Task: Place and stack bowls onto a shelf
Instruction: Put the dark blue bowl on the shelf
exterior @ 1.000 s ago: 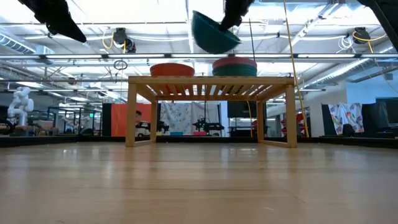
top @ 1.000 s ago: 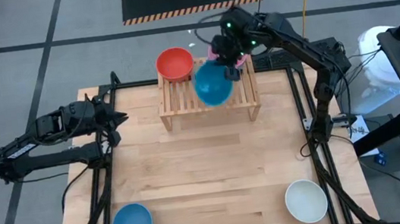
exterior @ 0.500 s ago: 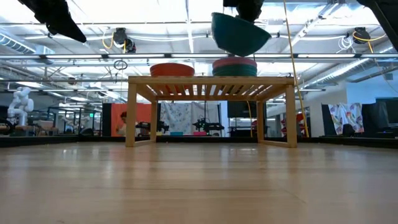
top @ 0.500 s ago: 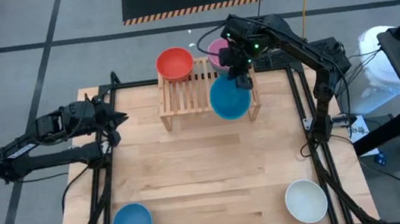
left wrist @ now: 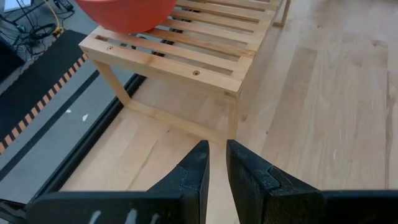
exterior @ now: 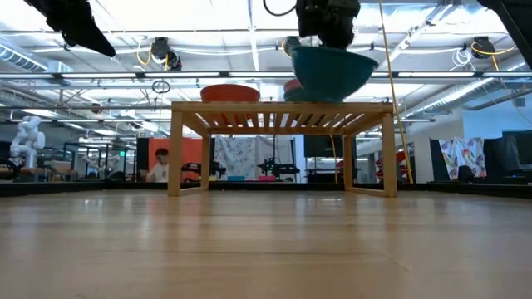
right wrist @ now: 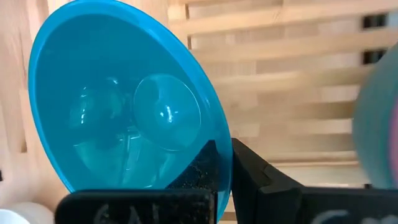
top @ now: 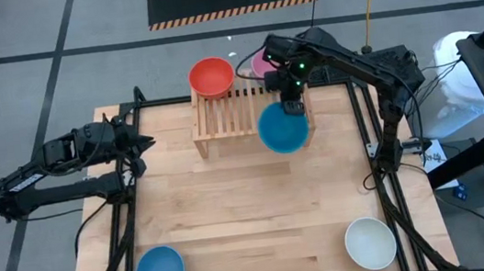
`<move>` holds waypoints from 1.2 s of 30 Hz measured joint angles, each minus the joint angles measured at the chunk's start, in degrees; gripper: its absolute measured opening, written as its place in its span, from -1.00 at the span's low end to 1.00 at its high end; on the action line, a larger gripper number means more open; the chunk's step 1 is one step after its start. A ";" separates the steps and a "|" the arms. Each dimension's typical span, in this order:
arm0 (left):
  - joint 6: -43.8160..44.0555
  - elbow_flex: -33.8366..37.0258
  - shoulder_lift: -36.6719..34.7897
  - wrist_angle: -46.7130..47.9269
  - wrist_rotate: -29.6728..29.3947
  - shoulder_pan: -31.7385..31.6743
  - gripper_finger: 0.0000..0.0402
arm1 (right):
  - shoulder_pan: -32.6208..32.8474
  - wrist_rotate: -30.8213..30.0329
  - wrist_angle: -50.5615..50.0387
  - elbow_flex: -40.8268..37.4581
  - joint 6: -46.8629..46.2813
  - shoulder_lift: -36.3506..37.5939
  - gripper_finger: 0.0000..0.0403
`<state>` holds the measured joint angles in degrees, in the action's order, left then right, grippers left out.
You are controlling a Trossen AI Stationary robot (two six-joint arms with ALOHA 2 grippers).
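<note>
My right gripper [top: 292,103] is shut on a teal bowl [top: 281,129] [exterior: 332,71] and holds it in the air over the near right part of the slatted wooden shelf [top: 232,111]. A red bowl [top: 211,76] [exterior: 230,92] sits by its base on the shelf's far left end. A pink bowl [top: 261,60] sits at the far right end, half hidden by the arm. A light blue bowl [top: 160,270] and a white bowl [top: 370,242] rest near the table's near edge. My left gripper [left wrist: 216,163] waits slightly open over the table's left side. My right gripper pinches the teal bowl's rim [right wrist: 219,144] on the side toward the table's far edge, one finger [right wrist: 200,169] inside the bowl and one finger [right wrist: 256,175] outside. The fingers come from above, pointing down. The bowl hangs below them, lifted clear, mouth up and nearly level.
The shelf [exterior: 283,112] stands at the table's far edge on short legs. Bare slats lie between the red bowl and the pink one. Black frame rails [top: 375,138] run along the table's left and right edges. A person [exterior: 158,162] shows far behind the table.
My right gripper carried the teal bowl toward the table's right and near edges and downward, closer to the shelf top. The bowl, tipped steeply a second ago, has turned to nearly level with its mouth up. The gripper stayed shut on it.
</note>
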<state>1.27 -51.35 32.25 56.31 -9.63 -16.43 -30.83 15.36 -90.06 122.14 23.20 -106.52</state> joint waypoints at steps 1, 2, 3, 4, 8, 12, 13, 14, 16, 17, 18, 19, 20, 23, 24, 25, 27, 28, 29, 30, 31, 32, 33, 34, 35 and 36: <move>0.00 0.00 0.00 0.00 0.00 0.00 -0.69 | -0.27 -0.03 -0.01 -0.71 0.00 0.00 -0.97; 0.01 0.00 0.00 0.00 0.00 0.00 -0.69 | -0.51 0.02 0.01 -1.31 0.00 0.00 -0.97; 0.01 0.00 0.00 0.00 0.00 0.01 -0.69 | -0.73 0.12 -0.02 -1.70 0.17 0.00 -0.97; 0.01 0.00 0.00 0.00 0.01 0.00 -0.69 | -0.94 0.12 0.00 -1.89 0.72 0.00 -0.96; 0.01 0.00 0.00 0.01 0.02 0.00 -0.69 | -1.34 0.10 0.00 -2.01 3.64 0.02 -0.96; 0.02 0.00 0.00 0.02 0.02 0.00 -0.69 | -1.79 -1.27 -0.02 -2.01 5.78 0.02 -0.97; 0.03 0.00 0.00 0.02 0.02 0.00 -0.69 | -1.94 -2.00 0.03 -2.01 6.21 0.02 -0.97; 0.03 0.00 0.00 0.02 0.02 0.00 -0.69 | -2.08 -2.47 0.13 -2.01 6.44 0.04 -0.97; 0.03 0.00 0.00 0.02 0.02 0.00 -0.69 | -2.21 -3.16 0.73 -2.01 6.62 0.07 -0.97; 0.03 0.00 0.00 0.02 0.02 0.01 -0.69 | -2.21 -3.28 1.07 -2.01 7.11 0.07 -0.97; 0.03 0.00 0.00 0.02 0.02 0.00 -0.69 | -2.21 -3.68 1.57 -2.01 7.55 0.07 -0.97; 0.04 0.00 0.00 0.02 0.02 0.02 -0.69 | -2.20 -4.37 2.06 -2.01 7.80 0.07 -0.97; 0.06 0.00 0.00 0.02 0.02 0.01 -0.69 | -2.20 -4.71 2.45 -2.01 7.90 0.07 -0.97; 0.12 0.00 0.00 0.02 0.02 0.00 -0.69 | -2.50 -4.67 3.02 -2.01 9.06 0.09 -0.97; 0.12 0.00 0.00 0.02 0.04 0.02 -0.69 | -2.50 -4.73 3.27 -2.01 9.50 0.09 -0.97; 0.14 0.00 0.00 0.02 0.02 0.02 -0.69 | -2.51 -4.83 3.66 -2.01 9.78 0.09 -0.97; 0.12 0.00 0.00 0.03 0.04 0.00 -0.69 | -2.54 -4.84 4.52 -2.01 10.27 0.09 -0.97; 0.17 0.00 0.00 0.02 0.04 0.02 -0.69 | -2.55 -4.84 4.91 -2.01 10.49 0.09 -0.97; 0.31 0.00 0.00 0.02 0.04 0.00 -0.69 | -2.59 -4.84 5.18 -2.01 10.54 0.09 -0.97; 0.42 0.00 0.00 0.04 0.04 0.01 -0.69 | -2.67 -4.83 5.29 -2.01 10.56 0.09 -0.97; 0.44 0.00 0.00 0.04 0.04 0.00 -0.69 | -2.74 -4.80 5.36 -2.01 10.73 0.09 -0.97; 0.45 0.00 0.00 0.04 0.04 0.00 -0.69 | -2.82 -4.80 5.45 -2.01 11.04 0.09 -0.97; 0.49 0.00 0.00 0.02 0.04 0.00 -0.69 | -2.85 -4.80 5.63 -2.01 11.38 0.09 -0.97; 0.55 0.00 0.00 0.04 0.04 0.00 -0.69 | -2.90 -4.79 5.90 -2.01 11.84 0.09 -0.97; 0.55 0.00 0.00 0.04 0.04 0.02 -0.69 | -3.02 -4.77 6.26 -2.01 12.04 0.09 -0.97; 0.56 0.00 0.00 0.04 0.04 0.00 -0.69 | -3.19 -4.77 6.61 -2.01 12.04 0.09 -0.97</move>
<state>1.84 -51.35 32.25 56.36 -9.58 -16.43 -34.02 10.59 -83.45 120.14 35.25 -106.43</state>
